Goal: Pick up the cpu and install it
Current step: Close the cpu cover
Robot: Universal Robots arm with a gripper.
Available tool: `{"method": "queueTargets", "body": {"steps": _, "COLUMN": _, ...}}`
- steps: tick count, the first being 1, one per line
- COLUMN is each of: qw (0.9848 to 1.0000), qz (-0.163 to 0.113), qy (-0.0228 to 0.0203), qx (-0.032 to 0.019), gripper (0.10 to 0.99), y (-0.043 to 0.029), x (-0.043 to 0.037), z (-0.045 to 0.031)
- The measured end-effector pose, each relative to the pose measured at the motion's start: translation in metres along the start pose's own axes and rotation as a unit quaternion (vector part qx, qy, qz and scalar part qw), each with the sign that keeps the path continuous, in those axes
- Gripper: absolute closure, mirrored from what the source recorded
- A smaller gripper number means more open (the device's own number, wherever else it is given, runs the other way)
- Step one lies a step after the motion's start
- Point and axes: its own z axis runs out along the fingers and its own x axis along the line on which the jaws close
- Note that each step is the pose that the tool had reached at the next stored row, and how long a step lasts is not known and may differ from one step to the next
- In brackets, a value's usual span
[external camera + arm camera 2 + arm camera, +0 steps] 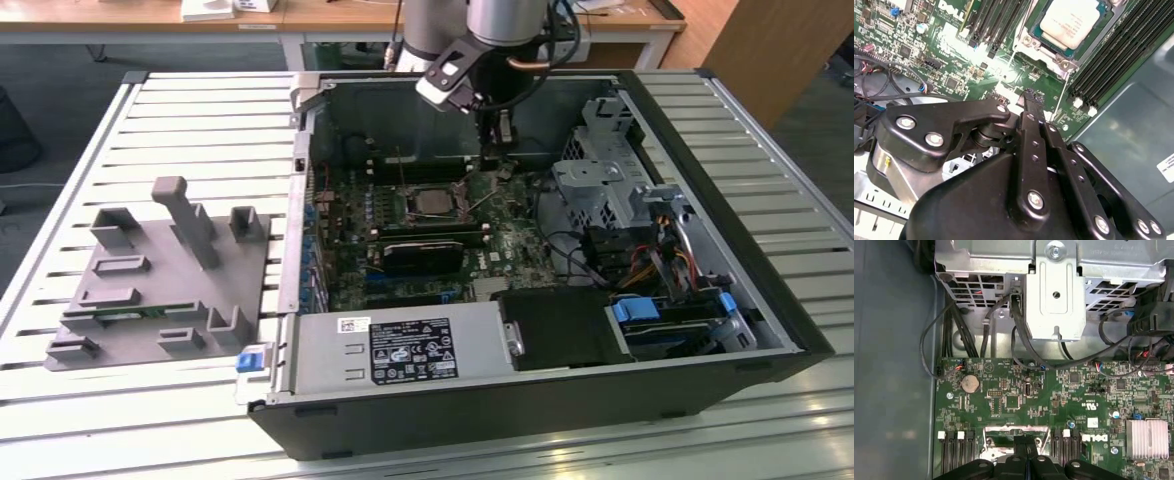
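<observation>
Closely, memory slots (1111,67) flank the cpu (1071,22) near the end effector (1032,97).

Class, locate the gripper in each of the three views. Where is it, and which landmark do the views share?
Exterior view: gripper over the motherboard, to the exterior view's right of the cpu.
Second wrist view: gripper over the motherboard, tips short of the cpu.
First wrist view: gripper in front of the socket frame, between memory slots.
Shared landmark: the green motherboard.
</observation>
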Motion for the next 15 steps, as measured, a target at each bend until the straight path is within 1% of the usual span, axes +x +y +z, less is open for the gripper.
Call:
{"method": "queueTargets", "body": {"steps": 10, "qw": 1.0, "qz": 0.0, "qy": 0.0, "qx": 0.0, "gripper": 0.98, "y": 0.001, "x": 0.0005, "z": 0.0028}}
{"method": "queueTargets", "body": {"steps": 15, "qw": 1.0, "qz": 0.0, "qy": -0.0001, "qx": 0.0, "gripper": 0.98, "y": 0.0029, "x": 0.001, "z": 0.0033}}
